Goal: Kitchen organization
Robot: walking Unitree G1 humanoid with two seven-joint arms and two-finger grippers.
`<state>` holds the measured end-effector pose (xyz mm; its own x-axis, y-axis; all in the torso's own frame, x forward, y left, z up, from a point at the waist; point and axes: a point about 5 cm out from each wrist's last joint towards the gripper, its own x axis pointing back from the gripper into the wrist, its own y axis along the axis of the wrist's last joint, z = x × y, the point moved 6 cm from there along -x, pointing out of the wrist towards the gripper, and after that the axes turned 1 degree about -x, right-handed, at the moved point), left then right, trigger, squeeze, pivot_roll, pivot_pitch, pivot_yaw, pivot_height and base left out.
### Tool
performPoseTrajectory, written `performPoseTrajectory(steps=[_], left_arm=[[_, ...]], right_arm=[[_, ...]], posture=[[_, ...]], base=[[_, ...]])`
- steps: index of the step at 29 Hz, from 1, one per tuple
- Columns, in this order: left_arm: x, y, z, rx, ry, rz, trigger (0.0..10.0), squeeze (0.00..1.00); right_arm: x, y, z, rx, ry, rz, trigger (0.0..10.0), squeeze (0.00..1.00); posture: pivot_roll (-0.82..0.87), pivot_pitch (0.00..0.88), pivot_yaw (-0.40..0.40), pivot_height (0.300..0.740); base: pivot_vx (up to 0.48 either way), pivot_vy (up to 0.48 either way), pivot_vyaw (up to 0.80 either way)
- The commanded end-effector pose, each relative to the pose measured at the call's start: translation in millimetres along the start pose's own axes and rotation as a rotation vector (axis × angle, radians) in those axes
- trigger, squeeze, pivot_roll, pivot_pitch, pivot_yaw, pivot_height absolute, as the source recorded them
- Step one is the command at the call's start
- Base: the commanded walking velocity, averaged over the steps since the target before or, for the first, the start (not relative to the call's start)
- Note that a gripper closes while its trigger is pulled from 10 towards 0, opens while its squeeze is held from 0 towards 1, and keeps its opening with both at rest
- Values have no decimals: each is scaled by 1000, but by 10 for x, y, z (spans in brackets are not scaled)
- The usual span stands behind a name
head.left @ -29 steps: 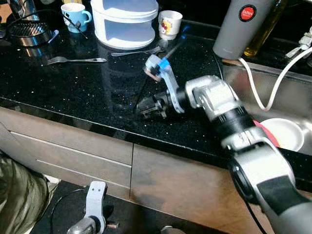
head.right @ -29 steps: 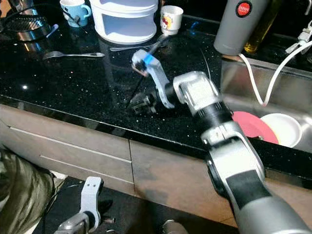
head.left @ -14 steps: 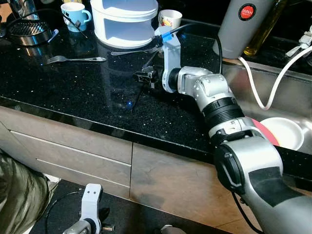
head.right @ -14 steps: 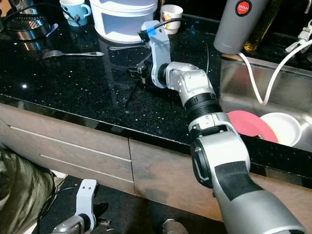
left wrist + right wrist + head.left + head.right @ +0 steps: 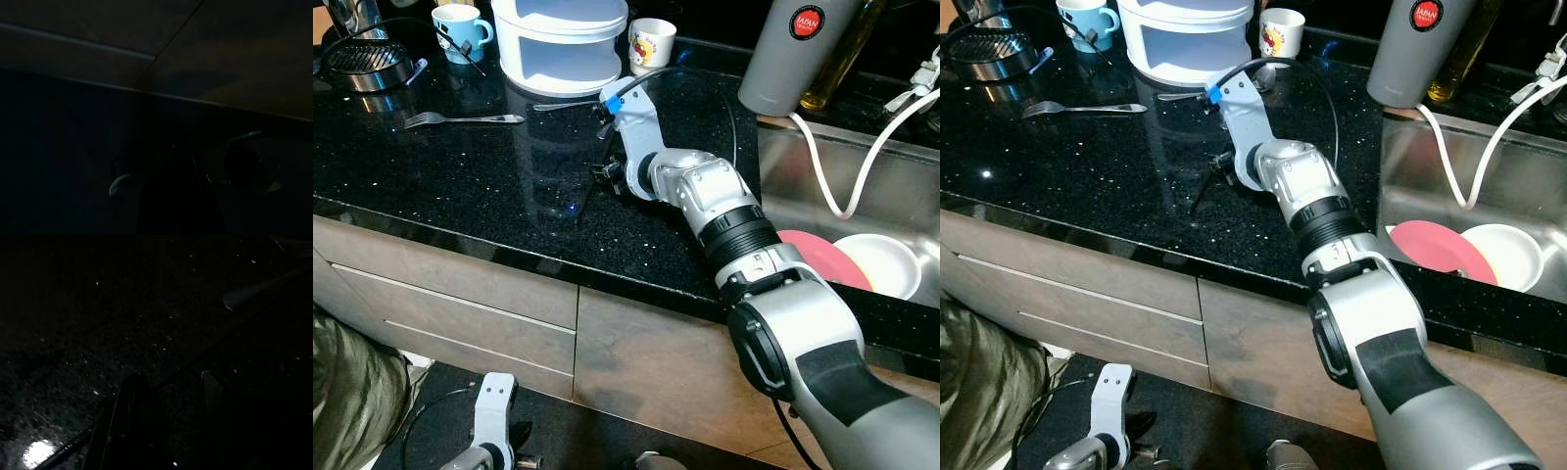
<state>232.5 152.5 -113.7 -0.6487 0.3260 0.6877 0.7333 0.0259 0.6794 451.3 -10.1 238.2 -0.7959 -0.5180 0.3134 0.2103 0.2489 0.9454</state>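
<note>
My right arm reaches across the black speckled counter (image 5: 460,186), and its gripper (image 5: 592,191) hangs low over the counter's middle. In the dark right wrist view its two fingers (image 5: 128,401) stand apart with a thin black stick showing between them, open. A utensil handle (image 5: 244,294) lies just beyond them. A fork (image 5: 460,119) rests on the counter to the left. A second utensil (image 5: 570,104) lies by the base of the white stacked container (image 5: 563,44). My left gripper (image 5: 494,426) hangs idle down by the floor.
A blue mug (image 5: 460,24), a printed white cup (image 5: 651,41) and a dark strainer (image 5: 367,59) stand at the back. On the right are a grey flask (image 5: 793,49) and an oil bottle (image 5: 837,59). The sink (image 5: 783,186) holds a red plate (image 5: 818,257), a white bowl (image 5: 881,264) and a white cable (image 5: 832,176).
My right wrist swung away from the counter's front edge toward the white container, then came a little back and left. The fork and cups stayed put.
</note>
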Motion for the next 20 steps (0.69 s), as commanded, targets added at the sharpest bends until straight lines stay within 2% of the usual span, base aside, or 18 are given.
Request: performPoseTrajectory(steps=[1, 6, 9, 13, 19, 20], left_arm=[[-44, 25, -106, -15, -26, -4, 10000, 0], [-67, 113, -134, -21, -41, -26, 10000, 0], [-79, 177, -141, -25, -49, -40, 10000, 0], [-96, 200, -169, -25, -51, -43, 10000, 0], [-140, 250, -253, -24, -60, -51, 10000, 0], [-150, 260, -271, -24, -62, -51, 10000, 0]], right_arm=[[5, 41, 31, -24, 4, -6, 10000, 0], [-1, -50, 15, -26, -24, 48, 10000, 0], [24, -249, -148, 26, -109, 141, 10000, 0], [63, -313, -279, 63, -158, 167, 10000, 0], [264, -361, -783, 60, -306, 183, 10000, 0], [351, -413, -954, 49, -351, 196, 10000, 0]], posture=[[-27, 89, -57, 740], [-26, 85, -58, 740], [-29, 83, -60, 740], [-31, 85, -59, 740], [-34, 90, -58, 740], [-35, 91, -58, 740]], base=[[0, 0, 0], [0, 0, 0], [0, 0, 0], [0, 0, 0], [0, 0, 0], [0, 0, 0]])
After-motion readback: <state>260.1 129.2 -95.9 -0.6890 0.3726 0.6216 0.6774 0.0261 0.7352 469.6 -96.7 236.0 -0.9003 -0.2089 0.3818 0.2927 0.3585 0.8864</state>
